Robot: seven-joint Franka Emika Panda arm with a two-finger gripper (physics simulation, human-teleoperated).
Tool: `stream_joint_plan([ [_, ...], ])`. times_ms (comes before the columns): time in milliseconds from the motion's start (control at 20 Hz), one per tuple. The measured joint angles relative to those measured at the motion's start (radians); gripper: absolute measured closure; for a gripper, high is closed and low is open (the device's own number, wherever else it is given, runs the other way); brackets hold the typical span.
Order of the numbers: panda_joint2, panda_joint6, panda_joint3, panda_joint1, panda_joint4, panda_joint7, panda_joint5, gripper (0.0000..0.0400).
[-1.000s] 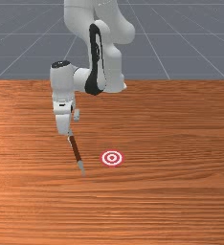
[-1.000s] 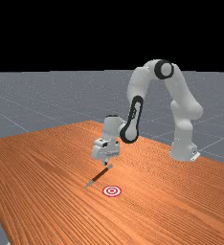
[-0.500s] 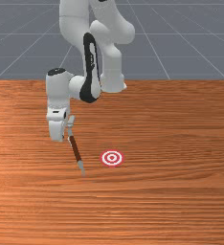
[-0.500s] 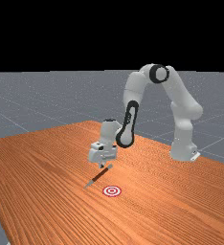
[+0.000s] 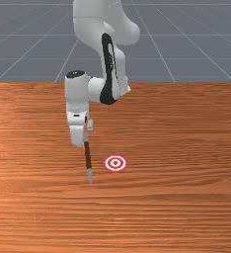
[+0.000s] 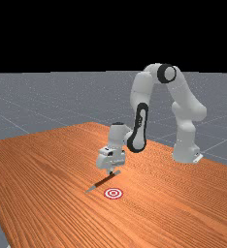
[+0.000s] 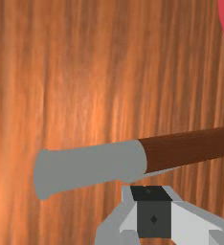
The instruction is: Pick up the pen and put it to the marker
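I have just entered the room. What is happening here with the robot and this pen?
The robot arm has its gripper low at the brown and grey pen, near the pen's blunt grey end. Whether it has a firm hold cannot be told. The pen's pointed end faces away from the arm's base. The red and white marker lies beside the pen, toward the front view's right, so the pen is not yet at the marker.

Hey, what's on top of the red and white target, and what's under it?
Nothing lies on the target; its whole face shows. Orange-brown wood surrounds it, but what's directly underneath is covered, so I can't tell.
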State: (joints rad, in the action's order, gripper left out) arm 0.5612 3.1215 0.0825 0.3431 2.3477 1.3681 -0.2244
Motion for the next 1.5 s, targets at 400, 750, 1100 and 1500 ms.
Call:
stream_joint_plan([
  [400, -0.016, 0.008, -0.033, -0.066, 0.018, -0.051, -0.018, 0.0400],
  [750, -0.022, 0.021, -0.061, -0.144, 0.035, -0.107, -0.039, 0.0400],
  [1100, -0.028, 0.031, -0.089, -0.230, 0.050, -0.164, -0.061, 0.0400],
  [1500, -0.031, 0.035, -0.102, -0.291, 0.058, -0.204, -0.078, 0.0400],
])
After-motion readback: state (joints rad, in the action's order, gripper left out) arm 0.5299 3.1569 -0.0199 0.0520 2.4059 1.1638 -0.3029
